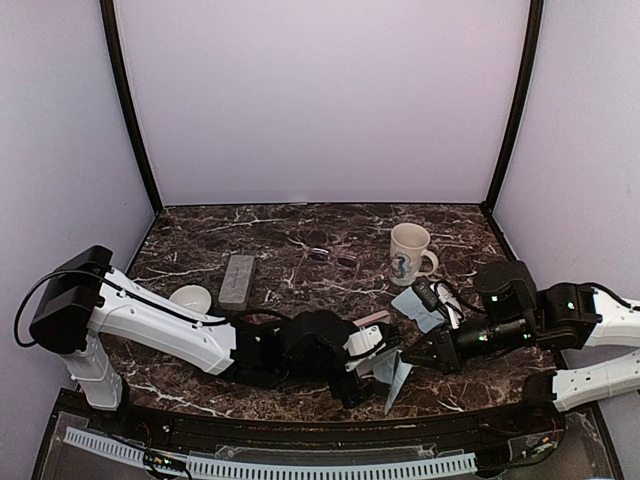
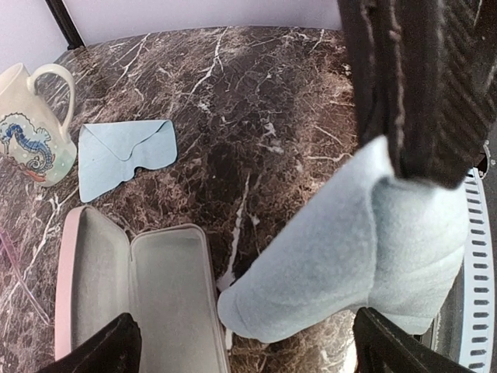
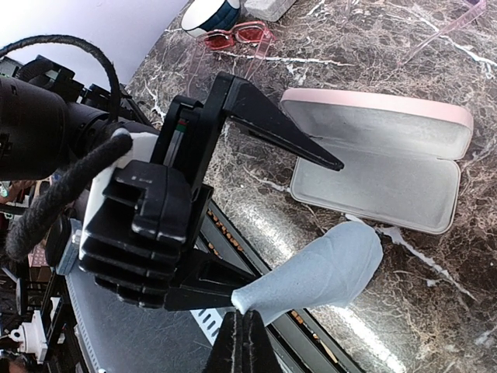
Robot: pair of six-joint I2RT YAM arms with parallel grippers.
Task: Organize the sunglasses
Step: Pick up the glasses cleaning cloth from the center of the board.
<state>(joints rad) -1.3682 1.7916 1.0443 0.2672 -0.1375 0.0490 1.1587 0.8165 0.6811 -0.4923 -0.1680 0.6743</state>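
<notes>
1. The right gripper [image 3: 242,326] was pinched tight on one end of a light blue cloth [image 3: 326,264], which hung lifted off the marble table [image 1: 200,235] near its front edge.
2. The left gripper [image 2: 248,346] faced it with its jaws spread wide and holding nothing. The held cloth drooped between and in front of those fingers, and from where I stood I could not say whether it brushed them.
3. Just behind the cloth a pink case [image 2: 140,287] lay open on the table, showing its grey lining.
4. The red-pink sunglasses [image 3: 237,35] rested on the marble on the left side, just beside a white bowl [image 1: 190,298] and well apart from both grippers.
5. The dark sunglasses [image 1: 335,258] lay farther back near the middle of the table, between a closed grey case [image 1: 238,280] and a seahorse mug [image 1: 410,255]. They looked too small for me to tell folded from unfolded.
6. A second blue cloth [image 2: 124,151] lay folded flat near the mug, beyond the pink case.
7. Both pairs sat on bare marble, outside either case.
</notes>
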